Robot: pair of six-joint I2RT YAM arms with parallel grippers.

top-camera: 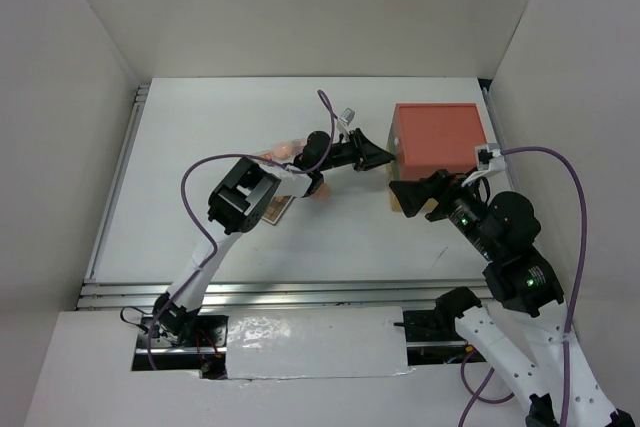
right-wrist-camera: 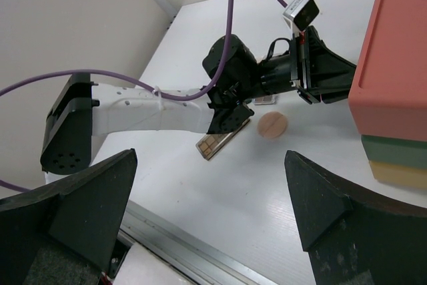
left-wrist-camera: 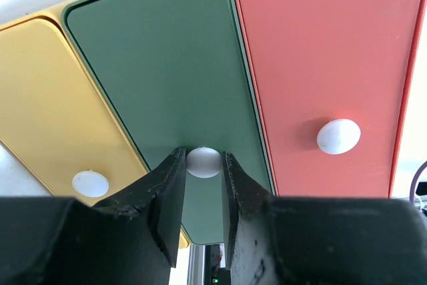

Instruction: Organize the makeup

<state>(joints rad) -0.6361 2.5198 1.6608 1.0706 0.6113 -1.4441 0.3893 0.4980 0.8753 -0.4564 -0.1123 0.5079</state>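
The left pincer is clenched on the white knob of the green drawer. That drawer is flanked by the yellow drawer and the red drawer of the box. The right pincer is held spread wide near the box. On the tabletop, a round peach compact is seen beside an eyeshadow palette. The palette is partly hidden under the left arm, and both are apart from the box.

We see two arms, the left arm and the right arm, each built of white link shells and bulky black joint housings. A purple cable loops loosely along each. The left gripper has matte black, wedge-shaped fingers with scuffed edges. A green light dots the right arm's wrist.
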